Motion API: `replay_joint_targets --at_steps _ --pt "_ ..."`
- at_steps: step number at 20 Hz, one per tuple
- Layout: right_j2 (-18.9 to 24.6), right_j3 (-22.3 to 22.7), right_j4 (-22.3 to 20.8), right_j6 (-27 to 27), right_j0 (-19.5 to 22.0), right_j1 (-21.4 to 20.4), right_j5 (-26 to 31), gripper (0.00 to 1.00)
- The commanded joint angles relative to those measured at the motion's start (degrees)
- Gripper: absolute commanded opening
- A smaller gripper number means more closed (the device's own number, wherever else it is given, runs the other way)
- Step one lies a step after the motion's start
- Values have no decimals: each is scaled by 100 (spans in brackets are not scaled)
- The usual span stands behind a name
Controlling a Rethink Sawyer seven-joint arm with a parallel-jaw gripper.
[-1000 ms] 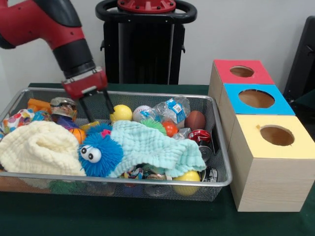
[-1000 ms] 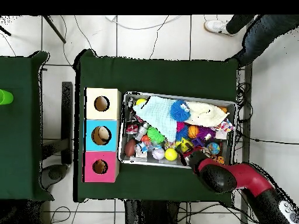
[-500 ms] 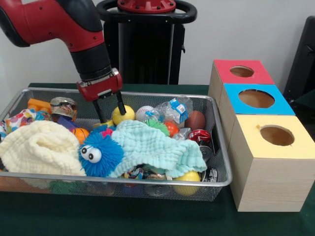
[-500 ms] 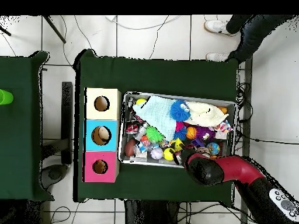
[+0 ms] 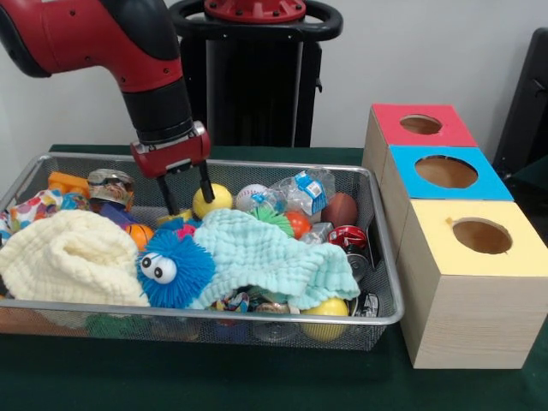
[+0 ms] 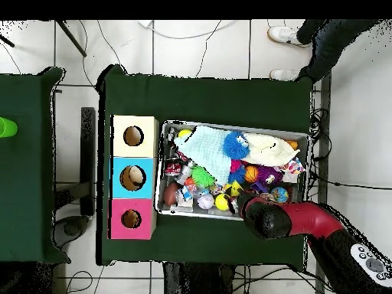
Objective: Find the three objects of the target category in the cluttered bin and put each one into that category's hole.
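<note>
The red and black arm's two-fingered gripper [image 5: 187,188] hangs spread apart and empty over the back of the silver wire-mesh bin [image 5: 377,282]. A smooth yellow ball [image 5: 214,199] lies just beside one of its fingers, apparently touching it, behind the pale teal knitted cloth [image 5: 265,253].
</note>
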State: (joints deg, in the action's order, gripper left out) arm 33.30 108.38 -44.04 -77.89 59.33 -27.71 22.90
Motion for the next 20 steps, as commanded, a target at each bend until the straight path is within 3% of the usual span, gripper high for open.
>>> replay_joint_targets --at_steps 1,3,5,11,20 --pt "-1310 -716 -153 -782 -418 217 822 100" --pt "-1249 -671 -10 -753 -518 88 762 100" --pt "-1264 -669 -15 -897 -665 66 339 100" --pt "-1876 -820 -220 -1645 -1559 146 -865 100" --pt "-2366 -939 709 -1861 -2406 -24 -936 100"
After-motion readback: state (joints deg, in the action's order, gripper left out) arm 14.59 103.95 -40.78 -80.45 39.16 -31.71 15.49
